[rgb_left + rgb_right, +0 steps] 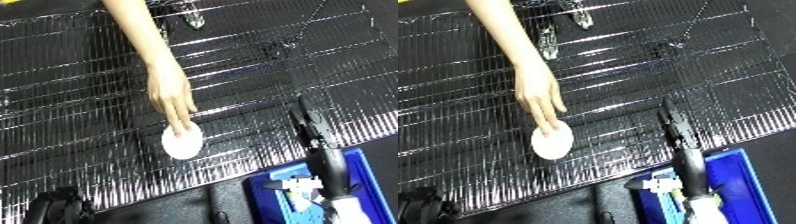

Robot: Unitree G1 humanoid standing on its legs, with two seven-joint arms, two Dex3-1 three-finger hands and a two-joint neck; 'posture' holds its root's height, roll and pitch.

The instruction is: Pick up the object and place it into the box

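Note:
A flat white round object (182,141) lies on the shiny black ribbed surface (80,75). A person's hand (171,95) reaches down from the top edge, its fingertips resting on the object's upper edge. My right hand (308,127) comes in from the lower right, its black fingers straight and pointing up the view, holding nothing. It is well to the right of the object and above the blue bin (371,167). A dark rounded shape (55,206) in the lower left corner may be my left hand; its form is unclear.
The white (300,187) part over the bin, beside my right forearm (333,172), is part of my right hand. The bin stands on a plain dark strip (204,205) below the ribbed surface. Two small shiny items (547,42) lie near the top of the ribbed surface.

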